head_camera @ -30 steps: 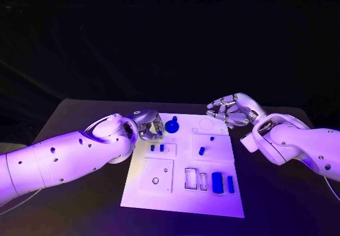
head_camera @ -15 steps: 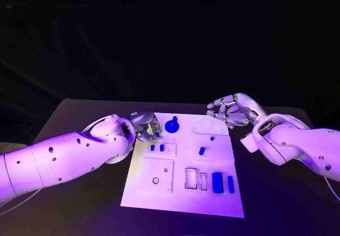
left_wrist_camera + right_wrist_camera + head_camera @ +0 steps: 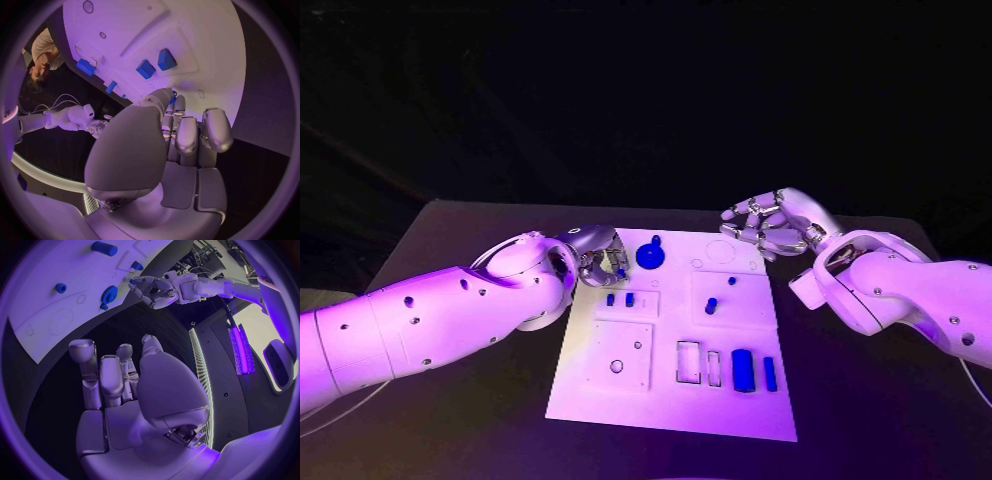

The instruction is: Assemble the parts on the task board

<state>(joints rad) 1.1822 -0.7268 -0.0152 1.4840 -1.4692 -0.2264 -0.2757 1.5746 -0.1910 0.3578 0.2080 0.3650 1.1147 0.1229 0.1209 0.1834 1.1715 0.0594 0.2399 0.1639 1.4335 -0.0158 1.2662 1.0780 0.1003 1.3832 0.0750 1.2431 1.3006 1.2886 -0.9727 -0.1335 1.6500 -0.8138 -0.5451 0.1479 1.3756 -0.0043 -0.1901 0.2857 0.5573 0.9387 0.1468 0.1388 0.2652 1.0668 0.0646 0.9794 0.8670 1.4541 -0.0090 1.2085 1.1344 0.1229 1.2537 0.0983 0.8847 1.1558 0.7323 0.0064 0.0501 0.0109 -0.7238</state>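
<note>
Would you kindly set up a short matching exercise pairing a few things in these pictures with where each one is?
Things:
1. left hand
2. right hand
3. round blue part
4. two long blue parts

Places:
A. beyond the task board's far right corner, over the black table
B. in the board's near right area, side by side
C. at the board's far left edge
D. on the board's far end, just right of the left hand

Pairs: 1-C, 2-A, 3-D, 4-B

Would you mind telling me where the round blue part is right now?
In the head view the round blue part sits near the board's far left corner, just right of the left hand, which does not hold it.
</note>
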